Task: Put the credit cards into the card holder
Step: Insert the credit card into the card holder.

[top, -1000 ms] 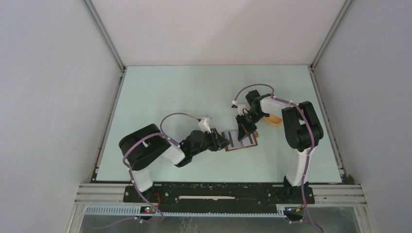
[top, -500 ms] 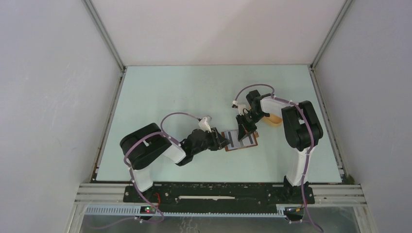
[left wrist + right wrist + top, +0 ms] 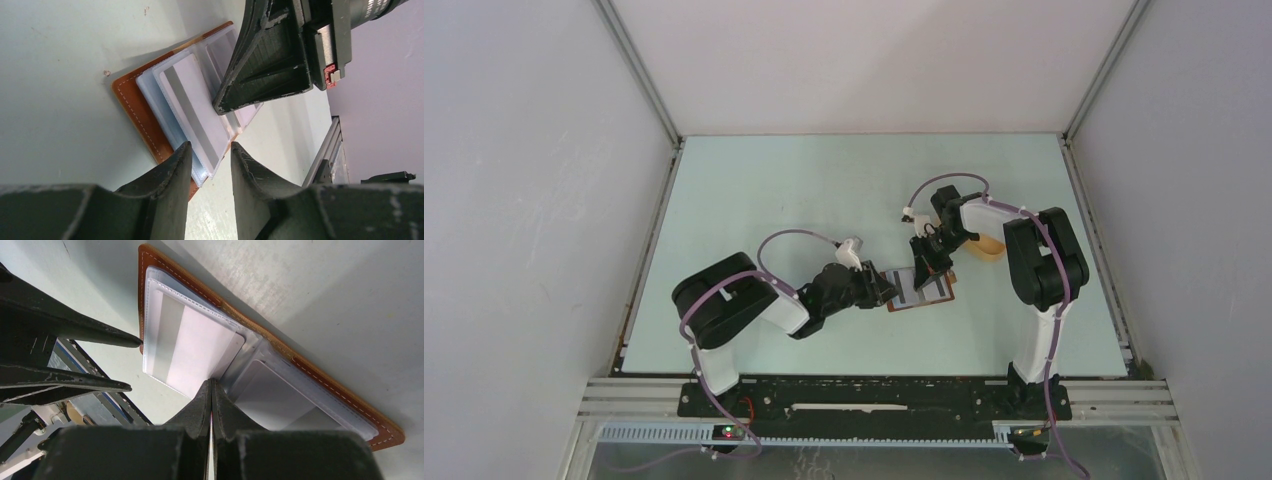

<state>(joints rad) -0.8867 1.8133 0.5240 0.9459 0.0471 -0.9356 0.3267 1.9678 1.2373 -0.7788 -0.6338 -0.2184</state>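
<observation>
Brown leather card holder (image 3: 132, 100) lies open mid-worktop (image 3: 774, 190), with striped cards (image 3: 187, 347) in its clear sleeves and an orange tray (image 3: 990, 247) at its 2 o'clock. The right gripper (image 3: 211, 390), closed, presses the holder's middle. The left gripper (image 3: 210, 150), narrowly parted, sits at the holder's 9 o'clock edge; contact unclear.

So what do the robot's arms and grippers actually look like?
The left arm and right arm have white shells with bulky black joints; a thin lilac cable loops along each. The left gripper and right gripper are matte black with tapering, scuffed fingers.
</observation>
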